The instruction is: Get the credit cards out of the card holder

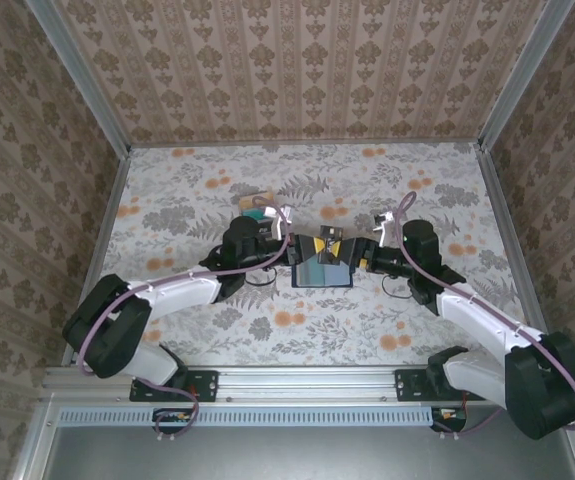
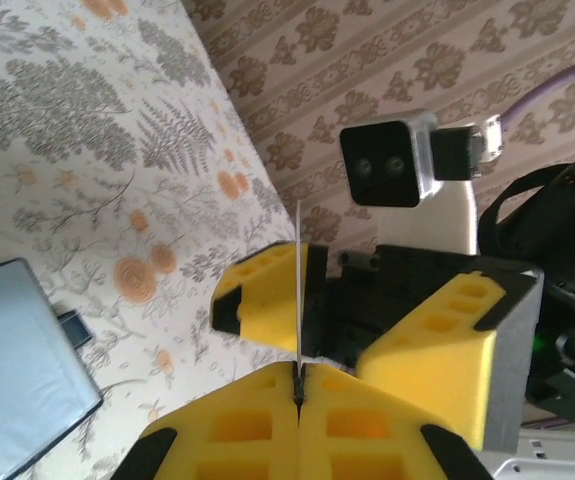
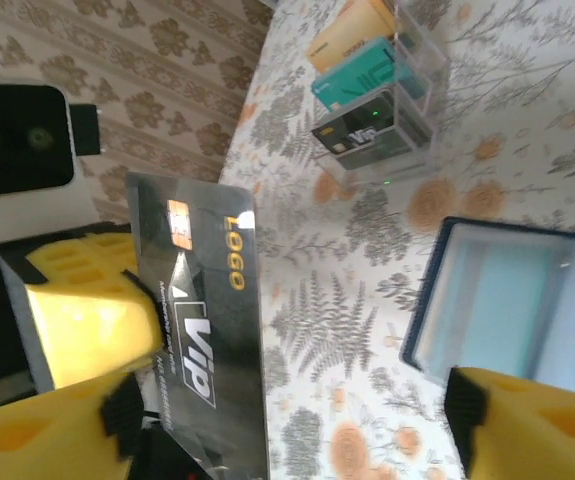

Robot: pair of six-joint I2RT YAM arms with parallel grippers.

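Observation:
The card holder (image 1: 322, 270) lies open on the table between the two arms, its blue-grey pockets facing up; it also shows as card holder (image 3: 512, 300) and card holder (image 2: 17, 375). A dark credit card (image 3: 202, 330) with gold lettering is held above the table, and shows edge-on as a thin card (image 2: 297, 290). My left gripper (image 2: 300, 385) is shut on this card's edge. My right gripper (image 3: 287, 435) faces it with the jaws wide open, a finger on either side of the card and apart from it. Both grippers meet just behind the holder, left gripper (image 1: 315, 243) and right gripper (image 1: 347, 250).
A clear slotted rack (image 3: 407, 90) stands behind the holder with a tan card (image 3: 342, 35), a teal card (image 3: 357, 75) and a dark card (image 3: 362, 135) in it; the same rack (image 1: 257, 207) sits by the left arm's wrist. Wallpapered walls enclose the table.

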